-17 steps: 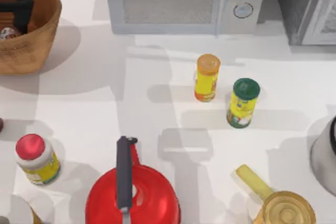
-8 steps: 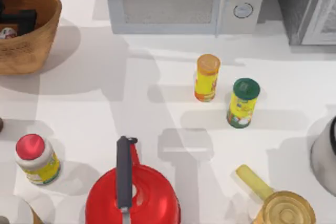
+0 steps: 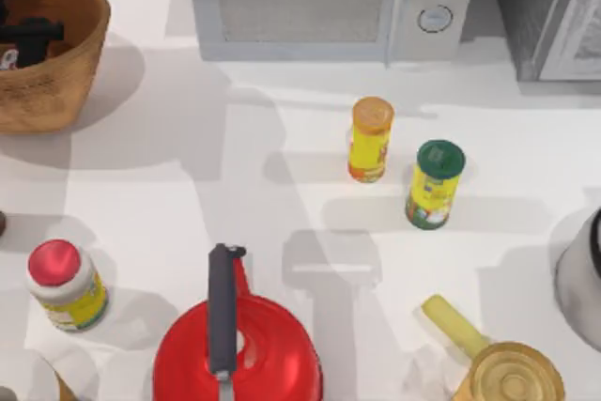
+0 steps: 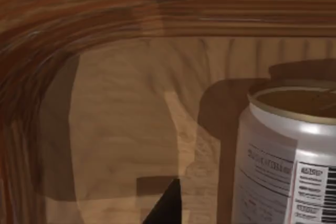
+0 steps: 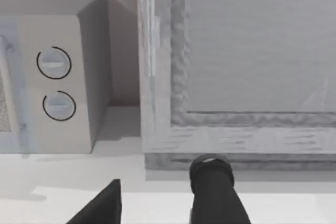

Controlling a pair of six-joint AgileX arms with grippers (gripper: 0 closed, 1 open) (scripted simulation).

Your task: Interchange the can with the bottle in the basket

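Observation:
The wicker basket (image 3: 56, 91) stands at the table's far left. My left gripper (image 3: 23, 35) is down inside it, open. The can (image 4: 286, 156) stands upright on the basket floor just beside it, with nothing gripping it. One dark fingertip (image 4: 165, 208) shows apart from the can. In the top view only a sliver of the can (image 3: 7, 58) shows under the gripper. An orange-lidded yellow bottle (image 3: 371, 138) and a green-lidded bottle (image 3: 435, 183) stand mid-table. A red-lidded bottle (image 3: 64, 284) stands near the front left. My right arm is parked, one fingertip (image 5: 102, 208) facing the microwave.
A microwave (image 3: 329, 2) sits at the back, a grey appliance (image 3: 554, 7) at the back right. A red kettle (image 3: 235, 349) stands at the front centre, a yellow pot (image 3: 512, 373) at the front right, and a metal vessel (image 3: 582, 279) at the right edge.
My left gripper has shifted left inside the basket and now covers more of the can. The bottles and other objects have not moved.

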